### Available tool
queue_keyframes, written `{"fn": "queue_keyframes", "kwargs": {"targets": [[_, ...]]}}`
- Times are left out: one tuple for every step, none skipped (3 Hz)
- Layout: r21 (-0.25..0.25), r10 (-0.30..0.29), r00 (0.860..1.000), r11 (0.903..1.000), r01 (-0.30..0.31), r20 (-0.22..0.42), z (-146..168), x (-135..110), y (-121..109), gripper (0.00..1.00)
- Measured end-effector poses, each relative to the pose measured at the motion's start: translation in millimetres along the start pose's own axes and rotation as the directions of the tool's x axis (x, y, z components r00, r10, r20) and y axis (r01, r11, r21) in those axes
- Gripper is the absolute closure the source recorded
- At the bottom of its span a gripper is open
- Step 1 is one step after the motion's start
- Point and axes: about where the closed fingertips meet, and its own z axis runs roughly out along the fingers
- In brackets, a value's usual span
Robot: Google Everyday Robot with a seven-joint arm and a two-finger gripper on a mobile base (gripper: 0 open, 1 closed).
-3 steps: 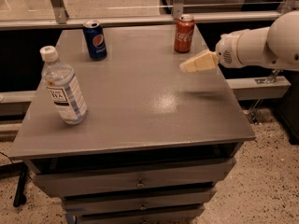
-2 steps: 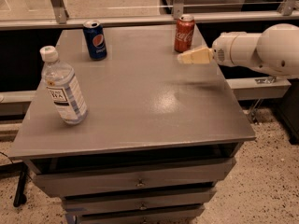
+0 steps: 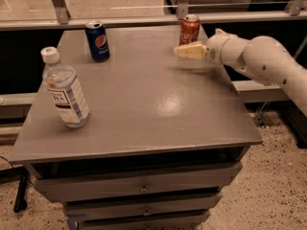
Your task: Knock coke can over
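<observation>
The coke can (image 3: 190, 29) is red with white script and a silver top. It stands upright at the far right of the grey table top (image 3: 139, 104). My gripper (image 3: 184, 51) reaches in from the right on a white arm (image 3: 259, 59). Its cream fingers point left, just in front of the can's lower part and very close to it. I cannot tell whether they touch the can.
A blue Pepsi can (image 3: 98, 40) stands upright at the far left of the table. A clear water bottle (image 3: 64, 89) with a white cap stands near the left edge. A metal rail (image 3: 144, 20) runs behind the table. Drawers sit below the top.
My gripper has moved left and toward the far edge, from beside the can's right to just in front of it. The coke can still stands upright.
</observation>
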Motion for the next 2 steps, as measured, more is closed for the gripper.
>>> {"fn": "queue_keyframes", "kwargs": {"targets": [[-0.047, -0.022, 0.999, 0.9986, 0.024, 0.035, 36, 8, -5, 0.00], [-0.071, -0.033, 0.998, 0.9968, 0.037, 0.058, 61, 10, -16, 0.19]]}}
